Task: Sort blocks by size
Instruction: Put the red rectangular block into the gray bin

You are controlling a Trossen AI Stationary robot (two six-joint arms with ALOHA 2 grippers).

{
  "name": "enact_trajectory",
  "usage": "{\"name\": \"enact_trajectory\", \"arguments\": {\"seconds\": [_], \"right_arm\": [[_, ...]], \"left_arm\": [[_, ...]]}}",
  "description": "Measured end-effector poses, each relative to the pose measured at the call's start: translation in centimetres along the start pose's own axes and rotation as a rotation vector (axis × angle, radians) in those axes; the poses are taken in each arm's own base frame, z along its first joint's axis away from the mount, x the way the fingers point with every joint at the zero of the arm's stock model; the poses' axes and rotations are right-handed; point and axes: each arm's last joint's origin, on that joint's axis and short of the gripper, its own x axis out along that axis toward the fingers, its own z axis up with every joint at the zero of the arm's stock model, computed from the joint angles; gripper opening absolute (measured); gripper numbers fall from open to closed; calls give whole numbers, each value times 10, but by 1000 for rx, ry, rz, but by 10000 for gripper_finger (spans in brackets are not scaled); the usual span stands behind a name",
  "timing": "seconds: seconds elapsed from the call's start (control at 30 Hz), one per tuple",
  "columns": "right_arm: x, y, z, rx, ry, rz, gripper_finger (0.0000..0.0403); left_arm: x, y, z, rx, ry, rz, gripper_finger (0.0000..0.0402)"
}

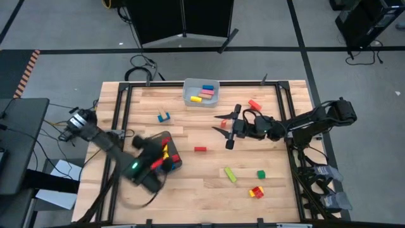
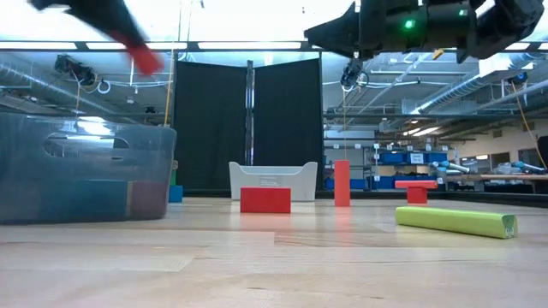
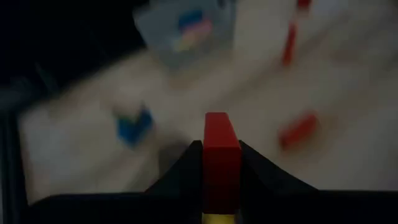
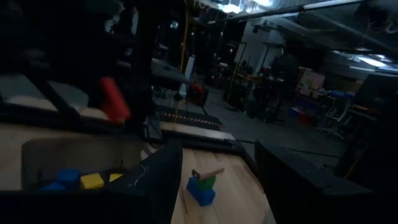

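left claw (image 3: 221, 163): clamped on a long red wooden bar block (image 3: 221, 155), held up over the dark grey tray (image 1: 174, 159) of small cubes at my left side of the table. right claw (image 1: 225, 128): parted wide, empty, hovering mid-table near a short red block (image 1: 200, 149) and well apart from the green bar (image 1: 230, 174). step in hand, as i judge it: carrying one long piece out of the tray; next move calls for taking it across to the light grey-blue bin (image 1: 201, 92) of longer blocks and letting go squarely above it.
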Motion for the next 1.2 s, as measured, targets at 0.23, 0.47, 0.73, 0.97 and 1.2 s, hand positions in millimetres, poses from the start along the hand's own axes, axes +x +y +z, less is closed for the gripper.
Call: {"name": "enact_trajectory", "arguments": {"seconds": [0.23, 0.47, 0.73, 0.97, 1.2], "right_arm": [[-18, -1, 30, 6, -95, -4, 213], [-39, -1, 50, -25, -99, 0, 211], [-56, -2, 68, -44, -155, 1, 211], [-59, -1, 70, -69, -156, 3, 210], [-59, -1, 69, -90, -144, 6, 209]], "left_arm": [[84, -20, 72, 138, -65, 6, 64], [165, 4, 152, 167, -123, -153, 64], [261, 76, 186, -22, -20, -283, 64], [306, 95, 175, -135, 75, -263, 76], [304, 92, 175, -102, 71, -287, 244]]}}
